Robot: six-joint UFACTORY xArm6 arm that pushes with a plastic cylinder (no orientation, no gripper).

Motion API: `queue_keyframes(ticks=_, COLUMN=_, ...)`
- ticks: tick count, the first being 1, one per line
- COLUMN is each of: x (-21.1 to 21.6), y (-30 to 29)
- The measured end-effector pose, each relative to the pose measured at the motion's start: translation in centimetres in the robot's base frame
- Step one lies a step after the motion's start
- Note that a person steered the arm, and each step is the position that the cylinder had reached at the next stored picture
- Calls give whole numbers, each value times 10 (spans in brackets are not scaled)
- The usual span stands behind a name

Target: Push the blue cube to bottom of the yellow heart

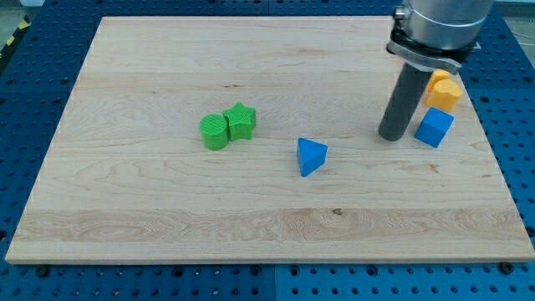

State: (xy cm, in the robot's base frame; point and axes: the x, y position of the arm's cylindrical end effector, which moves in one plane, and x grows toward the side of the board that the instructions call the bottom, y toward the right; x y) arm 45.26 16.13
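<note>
The blue cube [434,127] lies near the board's right edge. The yellow heart [444,94] sits just above it, almost touching its top. A second yellow-orange block [437,79] peeks out above the heart, partly hidden by the arm. My tip [391,136] rests on the board just left of the blue cube, with a small gap between them.
A blue triangular block [311,155] lies near the board's middle. A green cylinder [215,131] and a green star [241,121] touch each other left of centre. The wooden board [167,217] sits on a blue perforated table.
</note>
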Motion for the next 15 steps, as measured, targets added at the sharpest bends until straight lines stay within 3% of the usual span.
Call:
queue_keyframes(ticks=5, x=20, y=58)
queue_keyframes(ticks=9, x=-13, y=37)
queue_keyframes(ticks=12, x=18, y=56)
queue_keyframes(ticks=15, x=17, y=69)
